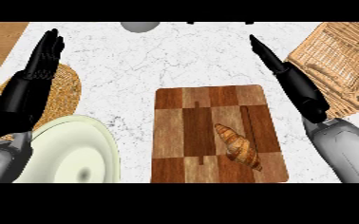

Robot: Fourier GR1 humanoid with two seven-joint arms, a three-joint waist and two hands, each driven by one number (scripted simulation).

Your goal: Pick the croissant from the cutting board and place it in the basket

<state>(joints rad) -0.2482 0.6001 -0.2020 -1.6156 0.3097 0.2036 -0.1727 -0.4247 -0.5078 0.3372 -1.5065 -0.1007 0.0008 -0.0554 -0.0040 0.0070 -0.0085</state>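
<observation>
- Black and straight-fingered, the left hand (pixel 41 61) stood at the left edge of the view with its fingers held together and pointing up, holding nothing
- Beneath that hand lay a round woven mat (pixel 61 91), partly covered by the arm and by a pale plate (pixel 73 152) just below it; the plate's lower rim was cut off by the lower edge of the view
- At the far edge of the marble counter (pixel 175 57), a grey rounded object (pixel 140 26) was cut off, too little of it showing to name
- On the wooden cutting board (pixel 210 133), near its lower right corner, lay the croissant (pixel 238 147), tilted on a diagonal and touched by neither hand
- Up and to the right of the croissant, well apart from it, the right hand (pixel 291 78) showed edge-on, fingers straight and together, tips pointing up and left, empty
- Behind that hand, at the right edge, sat the woven basket (pixel 333 57), partly hidden by the forearm and cut off by the view's edge
</observation>
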